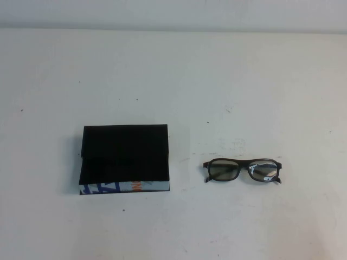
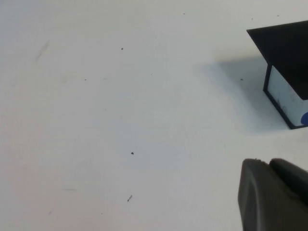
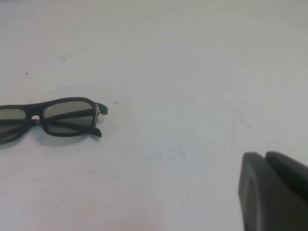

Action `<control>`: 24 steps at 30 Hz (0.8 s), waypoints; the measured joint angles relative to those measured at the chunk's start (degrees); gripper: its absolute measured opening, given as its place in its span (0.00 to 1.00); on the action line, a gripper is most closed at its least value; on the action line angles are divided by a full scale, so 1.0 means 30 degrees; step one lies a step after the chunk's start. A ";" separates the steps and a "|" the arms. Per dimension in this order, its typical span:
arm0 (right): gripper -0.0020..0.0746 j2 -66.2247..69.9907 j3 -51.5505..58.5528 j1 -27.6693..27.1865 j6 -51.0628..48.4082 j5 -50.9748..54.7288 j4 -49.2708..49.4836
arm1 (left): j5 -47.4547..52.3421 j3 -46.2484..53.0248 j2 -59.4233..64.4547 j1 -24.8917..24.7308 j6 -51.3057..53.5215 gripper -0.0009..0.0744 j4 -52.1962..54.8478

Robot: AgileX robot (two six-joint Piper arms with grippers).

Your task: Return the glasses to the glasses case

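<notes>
The glasses case (image 1: 126,157) lies flat on the table, left of centre; it is black, and the white strip with blue and orange print faces the near side. To its right, apart from it, rest the dark-framed glasses (image 1: 243,170) with folded arms and greyish lenses. Neither arm shows in the high view. In the left wrist view my left gripper (image 2: 267,161) is shut and empty over bare table, with a corner of the case (image 2: 286,62) some way ahead. In the right wrist view my right gripper (image 3: 264,155) is shut and empty, well short of the glasses (image 3: 53,118).
The white table (image 1: 173,81) has a few small dark specks and faint scuff marks. Its far edge meets a pale wall at the back.
</notes>
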 joint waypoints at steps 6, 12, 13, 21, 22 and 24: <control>0.01 0.0000 0.0000 0.0000 0.0000 0.0000 0.0000 | 0.0000 0.0000 0.0000 0.0000 0.0000 0.01 0.0000; 0.01 0.0000 0.0000 0.0000 0.0000 0.0000 0.0000 | 0.0000 0.0000 0.0000 0.0000 0.0000 0.01 0.0000; 0.01 0.0000 0.0000 0.0000 0.0000 0.0000 0.0000 | 0.0000 0.0000 0.0000 0.0000 0.0000 0.01 0.0000; 0.01 0.0000 0.0000 0.0000 0.0000 0.0000 0.0000 | 0.0000 0.0000 0.0000 0.0000 0.0000 0.01 0.0000; 0.01 0.0000 0.0000 0.0000 0.0000 0.0000 0.0042 | 0.0000 0.0000 0.0000 0.0000 0.0000 0.01 0.0000; 0.01 0.0000 0.0000 0.0000 0.0000 0.0000 0.0450 | 0.0000 0.0000 0.0000 0.0000 0.0000 0.01 0.0000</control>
